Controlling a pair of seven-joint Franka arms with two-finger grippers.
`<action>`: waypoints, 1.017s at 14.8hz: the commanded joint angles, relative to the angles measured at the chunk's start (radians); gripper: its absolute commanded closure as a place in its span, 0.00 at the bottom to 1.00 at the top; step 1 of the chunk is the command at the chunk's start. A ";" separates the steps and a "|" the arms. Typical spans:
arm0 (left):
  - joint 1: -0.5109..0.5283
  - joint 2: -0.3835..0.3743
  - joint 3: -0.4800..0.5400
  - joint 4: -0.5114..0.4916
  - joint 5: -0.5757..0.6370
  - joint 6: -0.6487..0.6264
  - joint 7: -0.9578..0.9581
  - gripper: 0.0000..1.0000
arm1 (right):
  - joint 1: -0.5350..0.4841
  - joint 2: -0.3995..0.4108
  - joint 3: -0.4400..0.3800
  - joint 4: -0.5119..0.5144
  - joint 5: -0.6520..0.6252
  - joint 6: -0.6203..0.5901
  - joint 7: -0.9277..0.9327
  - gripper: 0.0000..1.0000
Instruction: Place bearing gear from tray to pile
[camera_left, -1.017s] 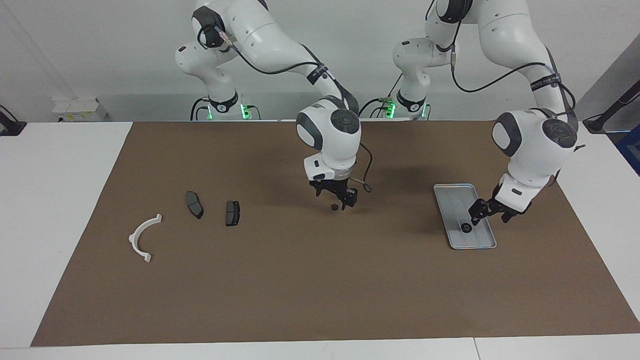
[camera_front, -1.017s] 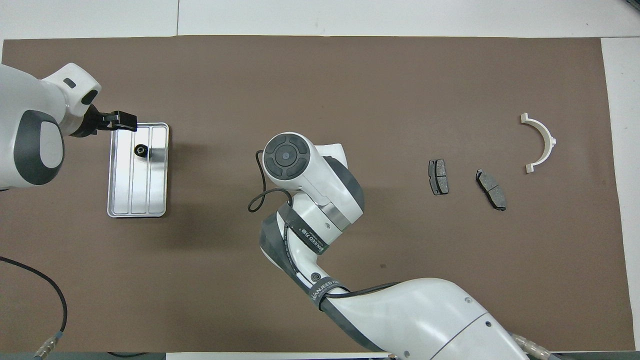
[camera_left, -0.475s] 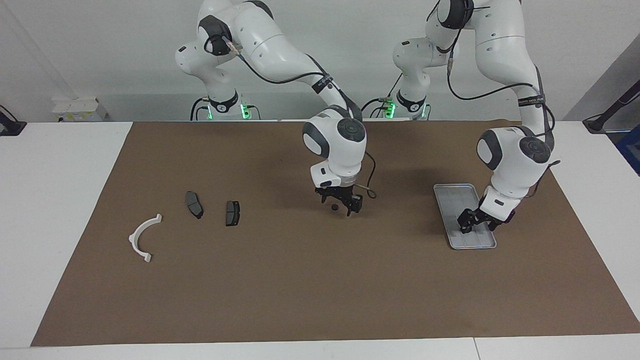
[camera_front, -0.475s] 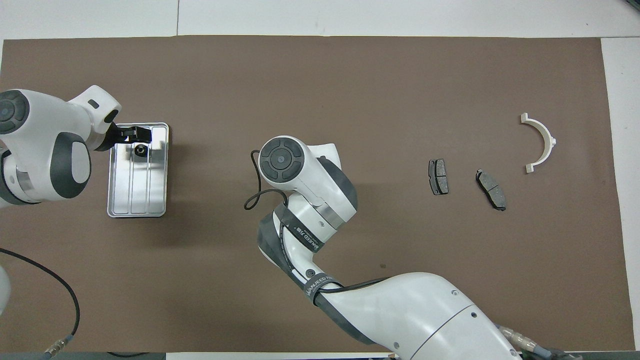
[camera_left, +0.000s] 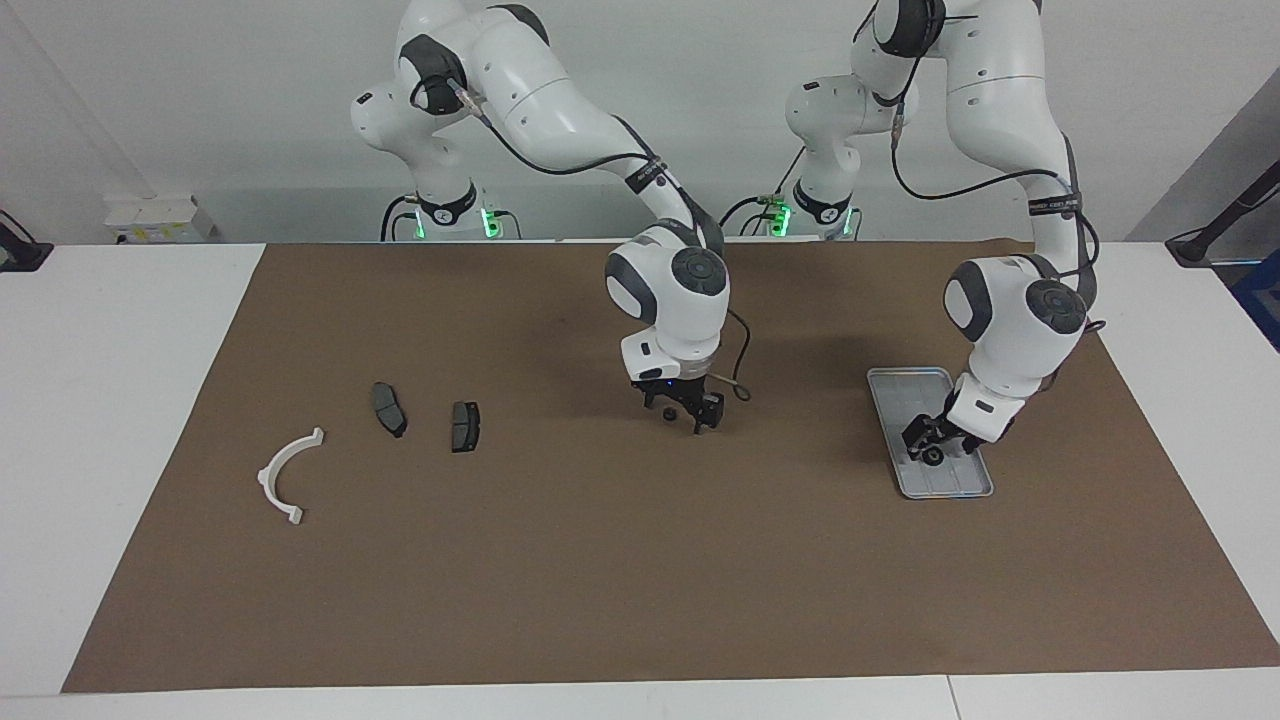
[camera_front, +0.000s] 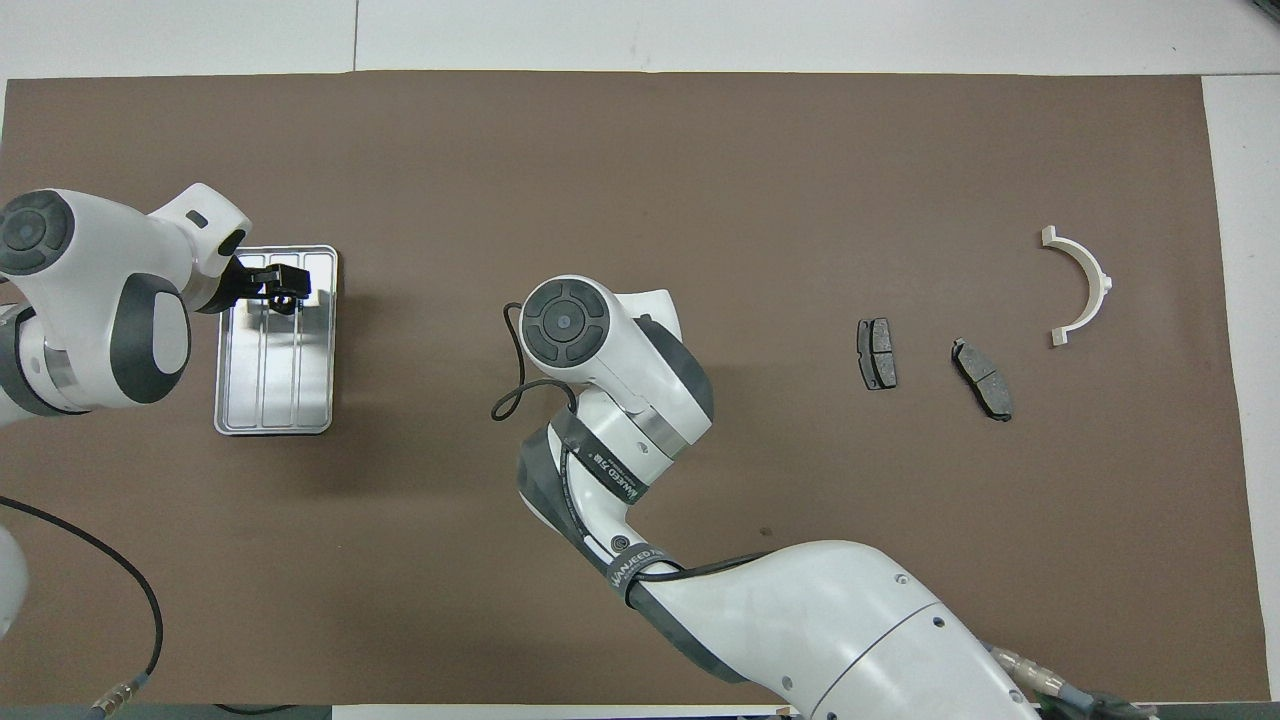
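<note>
A small black bearing gear (camera_left: 933, 458) (camera_front: 284, 299) lies in the silver ribbed tray (camera_left: 900, 395) (camera_front: 275, 390) at the left arm's end of the table. My left gripper (camera_left: 928, 445) (camera_front: 280, 275) is down in the tray right at this gear, open. A second bearing gear (camera_left: 668, 413) sits on the brown mat mid-table, and my right gripper (camera_left: 683, 408) stands low and open around it. The overhead view hides that gripper under its own wrist. The pile lies toward the right arm's end: a white half-ring bracket (camera_left: 285, 475) (camera_front: 1085, 280) and two dark brake pads (camera_left: 388, 408) (camera_left: 465, 426).
A brown mat (camera_left: 600, 580) covers most of the white table. A loose black cable (camera_front: 510, 395) loops off the right wrist. Both arm bases stand at the robots' edge of the table.
My left gripper swung in over the tray and dropped down to the gear there. My right gripper shifted slightly and settled lower around the gear on the mat.
</note>
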 joint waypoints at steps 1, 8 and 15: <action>-0.014 -0.037 0.011 -0.063 -0.008 0.036 -0.015 0.05 | -0.003 -0.008 0.005 -0.007 0.024 -0.019 0.014 0.21; -0.012 -0.037 0.011 -0.087 -0.008 0.082 -0.014 0.35 | -0.016 -0.006 0.005 -0.007 0.022 -0.005 -0.007 1.00; -0.014 -0.026 0.009 0.015 -0.008 -0.021 -0.038 1.00 | -0.042 -0.006 0.005 0.040 0.010 -0.095 -0.011 1.00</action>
